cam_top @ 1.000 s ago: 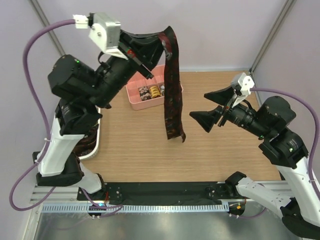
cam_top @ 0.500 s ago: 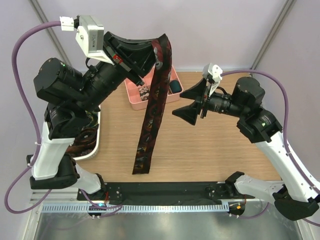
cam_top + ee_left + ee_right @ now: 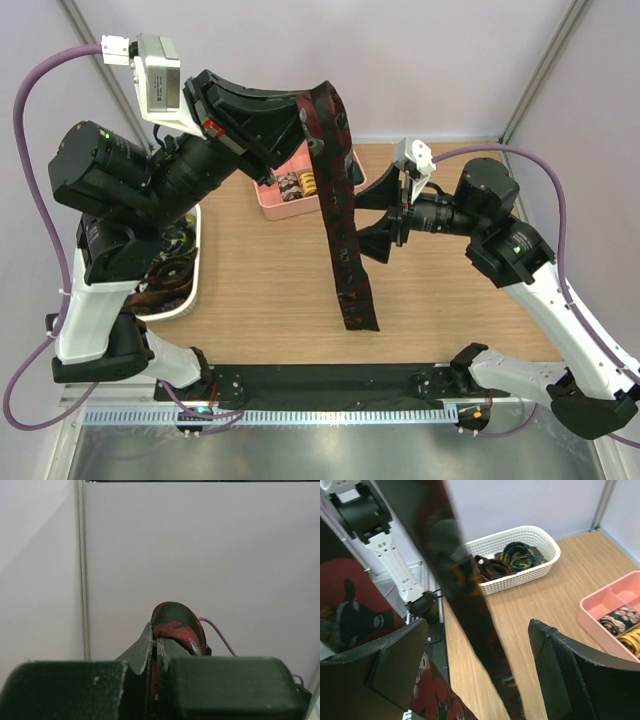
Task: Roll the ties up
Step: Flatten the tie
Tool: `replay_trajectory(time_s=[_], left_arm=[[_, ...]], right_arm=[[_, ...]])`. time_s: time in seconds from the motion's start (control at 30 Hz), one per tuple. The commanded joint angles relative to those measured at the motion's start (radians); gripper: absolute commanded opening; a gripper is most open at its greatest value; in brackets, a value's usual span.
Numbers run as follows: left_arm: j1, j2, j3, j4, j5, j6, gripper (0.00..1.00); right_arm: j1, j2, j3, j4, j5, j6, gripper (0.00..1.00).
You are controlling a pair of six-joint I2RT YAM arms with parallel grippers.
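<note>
A long dark tie with a red print hangs from my left gripper, which is raised high and shut on its upper end. In the left wrist view the red fabric folds over the top of the closed left gripper. My right gripper is open at the tie's mid-length. In the right wrist view the hanging tie runs between the right gripper's two spread fingers without touching them. Rolled ties sit in the pink tray. More loose ties lie in the white basket.
The pink divided tray stands at the back middle of the wooden table, behind the hanging tie. The white mesh basket sits at the left edge, under my left arm. Purple walls and a metal frame post close in the back.
My right gripper has moved left until its open fingers straddle the tie. The left arm has shifted a little left, and the hanging tie has swung left and back.
</note>
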Motion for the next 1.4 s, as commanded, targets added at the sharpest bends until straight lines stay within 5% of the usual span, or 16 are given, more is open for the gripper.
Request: replay_trajectory(time_s=[0.0,0.17,0.23,0.43,0.9,1.07,1.13,1.37], left_arm=[[0.000,-0.009,0.026,0.055,0.083,-0.042,0.00],[0.000,-0.010,0.029,0.067,0.102,-0.060,0.01],[0.000,-0.009,0.031,0.067,0.106,-0.065,0.00],[0.000,-0.003,0.033,0.061,0.085,-0.054,0.00],[0.000,-0.012,-0.018,0.089,-0.010,-0.041,0.01],[0.000,-0.021,-0.046,0.104,-0.038,-0.037,0.00],[0.000,-0.021,-0.047,0.115,-0.035,-0.039,0.00],[0.000,-0.009,-0.041,0.125,-0.022,-0.050,0.01]], right_arm=[[0.004,-0.018,0.003,0.036,0.089,-0.040,0.90],[0.006,-0.047,-0.023,0.079,0.222,-0.052,0.80],[0.006,-0.049,-0.031,0.097,0.261,-0.053,0.60],[0.006,-0.017,-0.011,0.088,0.180,-0.058,0.22],[0.049,-0.041,-0.088,0.149,0.094,0.029,0.25],[0.069,-0.065,-0.081,0.114,0.093,0.017,0.20],[0.072,-0.073,-0.081,0.103,0.091,0.014,0.06],[0.072,-0.104,-0.071,0.044,0.165,-0.003,0.02]])
